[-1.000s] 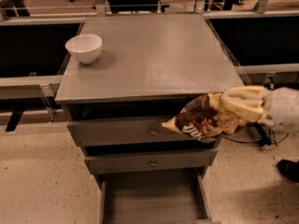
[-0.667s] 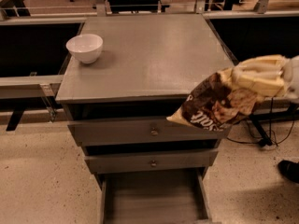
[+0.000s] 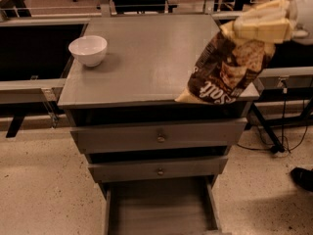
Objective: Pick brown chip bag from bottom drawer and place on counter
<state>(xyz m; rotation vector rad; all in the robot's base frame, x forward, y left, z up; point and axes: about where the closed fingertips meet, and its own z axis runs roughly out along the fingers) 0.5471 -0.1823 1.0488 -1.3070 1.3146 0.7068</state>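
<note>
The hand (image 3: pixel 261 26), upper right, clamps the brown chip bag (image 3: pixel 227 67), which hangs lengthwise down-left at the counter's (image 3: pixel 146 58) front-right corner.

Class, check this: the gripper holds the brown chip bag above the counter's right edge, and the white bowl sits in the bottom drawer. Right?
No. The camera view shows the white bowl on the counter, back left, not in the bottom drawer. The gripper, upper right, grips the brown chip bag.

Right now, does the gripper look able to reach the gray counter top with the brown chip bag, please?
Probably yes: the gripper holds the crinkled dark-brown chip bag over the flat matte-gray counter at its right edge; the round white bowl sits far left.
</note>
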